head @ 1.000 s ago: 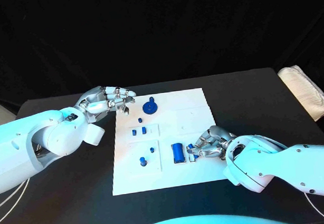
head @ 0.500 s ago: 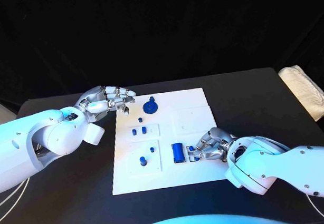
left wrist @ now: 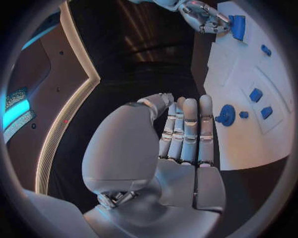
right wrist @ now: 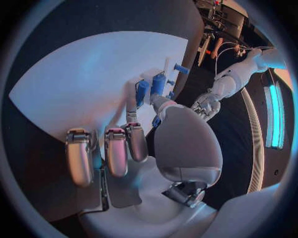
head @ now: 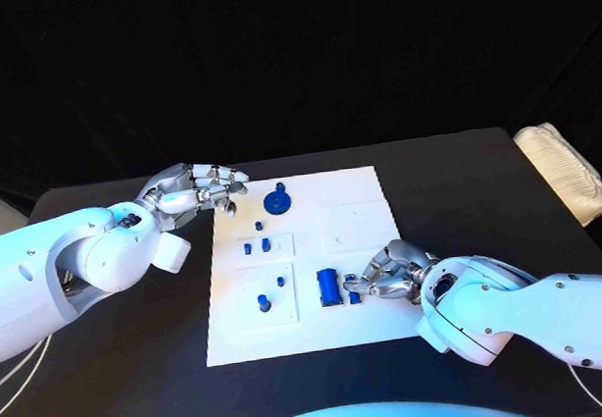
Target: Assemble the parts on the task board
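We judge the small blue part (head: pixel 351 292) light, stiff and slippery; our right hand (head: pixel 389 272) pinches its sides, while our left hand (head: pixel 193 188) hovers curled, empty.

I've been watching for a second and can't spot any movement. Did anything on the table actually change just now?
Very little. The right hand crept slightly toward the long blue part on the task board, its fingers by a small blue piece at the part's side; whether it grips that piece I cannot tell. The left hand stayed at the board's far left corner, holding nothing. The round blue part and the other pieces did not move.
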`<state>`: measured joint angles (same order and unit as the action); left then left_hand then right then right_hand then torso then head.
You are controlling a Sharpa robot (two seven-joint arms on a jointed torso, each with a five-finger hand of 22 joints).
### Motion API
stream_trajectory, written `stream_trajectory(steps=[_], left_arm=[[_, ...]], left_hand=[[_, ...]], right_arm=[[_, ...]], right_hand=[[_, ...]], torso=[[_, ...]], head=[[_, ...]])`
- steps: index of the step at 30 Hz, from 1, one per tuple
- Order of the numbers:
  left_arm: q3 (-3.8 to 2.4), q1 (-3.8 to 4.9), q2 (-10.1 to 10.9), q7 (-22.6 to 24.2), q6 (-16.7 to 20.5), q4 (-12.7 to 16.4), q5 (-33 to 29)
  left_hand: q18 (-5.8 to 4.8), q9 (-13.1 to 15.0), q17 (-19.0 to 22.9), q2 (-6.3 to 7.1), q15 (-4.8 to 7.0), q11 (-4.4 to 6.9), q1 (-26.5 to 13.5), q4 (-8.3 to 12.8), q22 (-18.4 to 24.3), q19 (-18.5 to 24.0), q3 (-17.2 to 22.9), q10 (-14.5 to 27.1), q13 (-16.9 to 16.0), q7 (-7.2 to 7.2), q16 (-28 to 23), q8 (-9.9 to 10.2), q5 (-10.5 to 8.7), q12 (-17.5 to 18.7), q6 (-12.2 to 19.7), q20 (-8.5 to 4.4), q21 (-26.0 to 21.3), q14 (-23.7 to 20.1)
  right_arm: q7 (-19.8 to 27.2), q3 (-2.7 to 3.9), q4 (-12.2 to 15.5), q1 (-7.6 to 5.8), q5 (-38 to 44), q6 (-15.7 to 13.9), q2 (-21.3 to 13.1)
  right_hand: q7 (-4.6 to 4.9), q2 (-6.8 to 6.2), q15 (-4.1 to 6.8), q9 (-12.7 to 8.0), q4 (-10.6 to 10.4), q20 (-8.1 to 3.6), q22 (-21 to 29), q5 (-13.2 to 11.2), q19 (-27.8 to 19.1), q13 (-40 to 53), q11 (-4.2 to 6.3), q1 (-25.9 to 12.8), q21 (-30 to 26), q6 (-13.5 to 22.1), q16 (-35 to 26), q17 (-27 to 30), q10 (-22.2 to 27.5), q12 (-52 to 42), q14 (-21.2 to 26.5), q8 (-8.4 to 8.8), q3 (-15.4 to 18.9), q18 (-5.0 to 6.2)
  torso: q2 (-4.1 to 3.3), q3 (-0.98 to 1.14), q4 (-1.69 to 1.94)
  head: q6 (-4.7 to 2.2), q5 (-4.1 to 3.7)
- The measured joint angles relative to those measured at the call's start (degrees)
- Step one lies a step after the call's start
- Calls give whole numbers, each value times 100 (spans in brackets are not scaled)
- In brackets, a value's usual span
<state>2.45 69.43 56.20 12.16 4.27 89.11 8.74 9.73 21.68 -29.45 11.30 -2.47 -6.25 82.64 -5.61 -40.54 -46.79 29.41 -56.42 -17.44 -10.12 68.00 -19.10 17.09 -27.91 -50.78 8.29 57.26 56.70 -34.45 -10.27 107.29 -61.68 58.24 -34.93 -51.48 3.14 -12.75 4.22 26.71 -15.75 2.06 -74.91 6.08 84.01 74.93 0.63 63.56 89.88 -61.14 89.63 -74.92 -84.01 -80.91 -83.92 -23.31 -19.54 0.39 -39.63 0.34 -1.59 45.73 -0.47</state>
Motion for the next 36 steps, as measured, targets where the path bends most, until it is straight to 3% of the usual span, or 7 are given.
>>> stream_trajectory(steps=[11, 18, 21, 28, 36], left_arm=[[0, 0, -6, -12, 0, -13, 2], [0, 0, -7, -19, 0, -14, 3], [0, 0, -7, -22, 0, -19, 4], [0, 0, -9, -34, -5, -38, 4], [0, 0, -10, -52, -13, -45, 4]], left_hand=[[0, 0, 0, 0, 0, -21, 0, -17, 5, 0, -17, 21, 0, -21, 0, 0, 0, 0, 21, 0, -22, 0], [0, 0, 0, 0, 0, -21, 0, -17, 5, 0, -17, 21, -1, -21, 0, 0, 0, 0, 21, 0, -22, 0], [0, 0, 0, 0, 0, -21, 0, -17, 5, 0, -17, 21, -1, -21, 0, 0, 0, 0, 21, 0, -22, 0], [0, 0, 0, 0, 0, -21, 0, -17, 4, 0, -17, 21, 4, -21, 0, 0, 0, 0, 21, 0, -22, 0], [0, 0, 0, 0, 0, -21, 0, -16, 4, 0, -16, 21, 4, -21, 0, 0, 0, 0, 21, 0, -22, 0]], right_arm=[[57, 0, 15, 0, 0, 6, -26], [107, 1, 11, 0, 1, 149, -108], [149, 1, 17, 4, -30, 231, -125], [269, 1, 30, 13, -160, 376, -170], [358, 0, -19, 16, -257, 465, -183]], right_hand=[[0, -46, 0, 20, 26, 0, 0, 0, 0, 0, 0, -41, 0, -1, 0, 0, 0, 0, 0, -18, 160, 0], [11, -62, 0, 33, 187, 0, -4, 0, 0, -1, 0, 361, 0, 54, 0, 0, 0, 29, 0, -18, 321, 0], [17, -60, 0, 32, 192, 0, -4, 0, 0, -1, 0, 364, 0, 60, 0, 1, 0, 28, 0, -18, 327, 0], [30, -29, 0, 38, 21, 0, -4, 0, 0, -1, 0, 392, 0, 73, 0, 1, 0, 28, 0, -40, 688, 0], [30, 49, 0, 38, -5, 0, -3, 0, 0, -1, 0, 411, 0, 73, 0, 1, 0, 29, 0, -40, 714, 0]], torso=[[2, -1, 2], [2, -1, 3], [0, -1, 3], [-1, -1, -1], [1, -1, 0]], head=[[-6, 11], [0, 19], [1, 19], [4, 16], [9, 8]])
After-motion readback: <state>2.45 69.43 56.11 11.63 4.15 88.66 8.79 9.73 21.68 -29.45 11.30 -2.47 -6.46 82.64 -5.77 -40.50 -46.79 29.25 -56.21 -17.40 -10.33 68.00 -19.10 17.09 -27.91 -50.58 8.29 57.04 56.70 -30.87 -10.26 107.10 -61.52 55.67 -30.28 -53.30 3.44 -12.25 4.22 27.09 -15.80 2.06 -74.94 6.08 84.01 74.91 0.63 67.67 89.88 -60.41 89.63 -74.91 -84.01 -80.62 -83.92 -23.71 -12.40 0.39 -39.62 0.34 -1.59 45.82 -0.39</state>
